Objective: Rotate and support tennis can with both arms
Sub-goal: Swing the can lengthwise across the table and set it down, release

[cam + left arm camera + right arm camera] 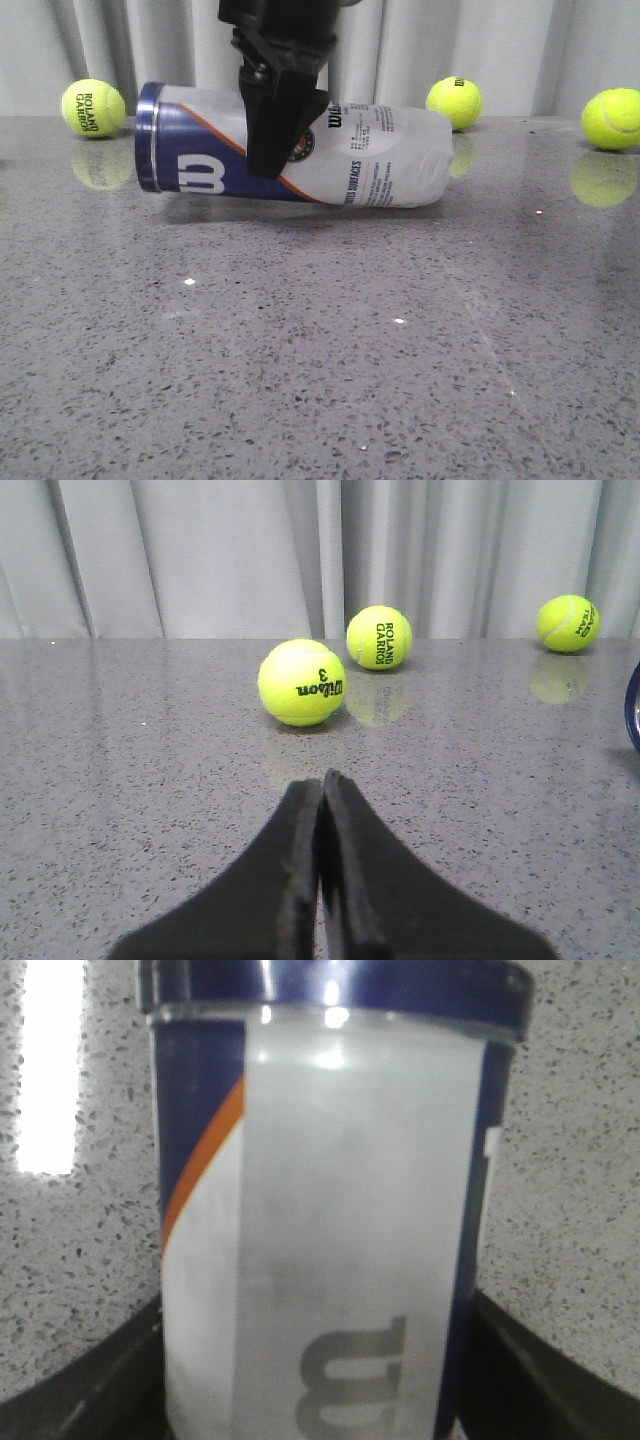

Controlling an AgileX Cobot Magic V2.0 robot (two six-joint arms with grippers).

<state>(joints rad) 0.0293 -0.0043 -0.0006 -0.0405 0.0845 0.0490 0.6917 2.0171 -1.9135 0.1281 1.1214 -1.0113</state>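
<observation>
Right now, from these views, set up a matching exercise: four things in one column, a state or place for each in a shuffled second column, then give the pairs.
Things:
1. tennis can
2. left gripper
3. right gripper
4. ball printed "Wilson 3"

States or places:
A. fingers pressed together, holding nothing
B. lying on its side, navy end toward the robot's left
C. resting on the grey table ahead of the shut fingers
D. coming down from above, clamped around the can's middle

Pairs: 1-B, 2-A, 3-D, 4-C

Matte black, wedge-shaped claw [322, 865] fingers [280, 125]
</observation>
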